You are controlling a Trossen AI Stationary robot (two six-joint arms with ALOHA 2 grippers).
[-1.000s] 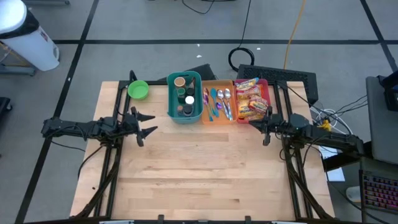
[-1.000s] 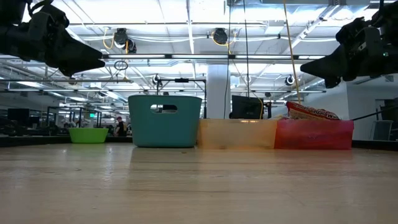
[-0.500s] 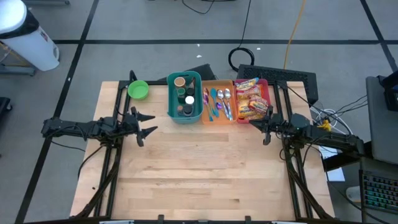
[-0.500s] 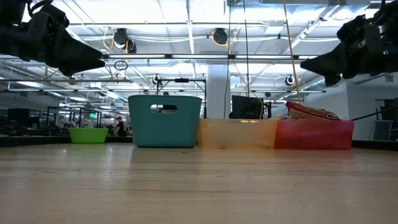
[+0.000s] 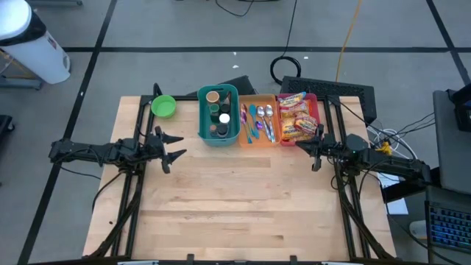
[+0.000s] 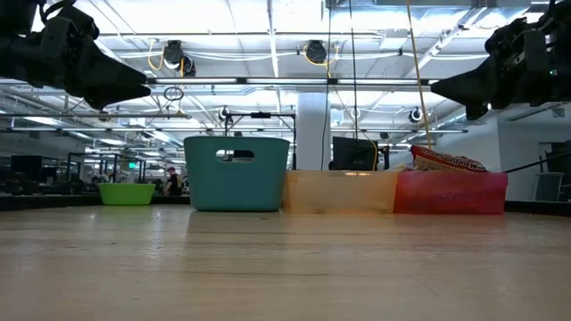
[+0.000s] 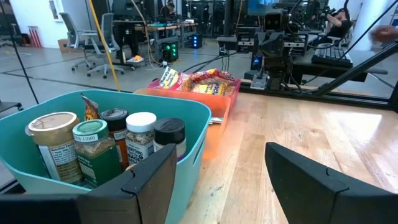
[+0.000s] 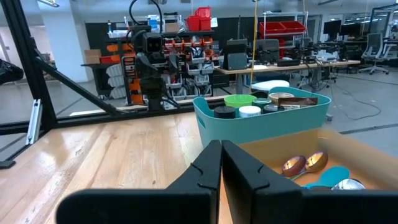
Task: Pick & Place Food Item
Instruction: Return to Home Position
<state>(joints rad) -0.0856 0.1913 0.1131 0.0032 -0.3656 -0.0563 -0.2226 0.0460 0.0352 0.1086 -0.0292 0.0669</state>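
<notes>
Left gripper (image 5: 176,146): fingers partly open, nothing held. Right gripper (image 5: 309,149): fingers pressed together, empty. Both hover above the surface (image 5: 235,206), tips facing each other, well apart. Snack packs (image 5: 298,118) sit in the red bin (image 6: 451,198), just off the right fingers' flank. Spoons (image 5: 265,112) are in the orange bin (image 6: 339,192) beyond it. Reads as the homing step. Next: both arms stay still. Open surface between the tips; the red rim is the only close edge.

Bright ceiling lights (image 6: 223,18) overhead; soft glare on the table (image 8: 87,155)
</notes>
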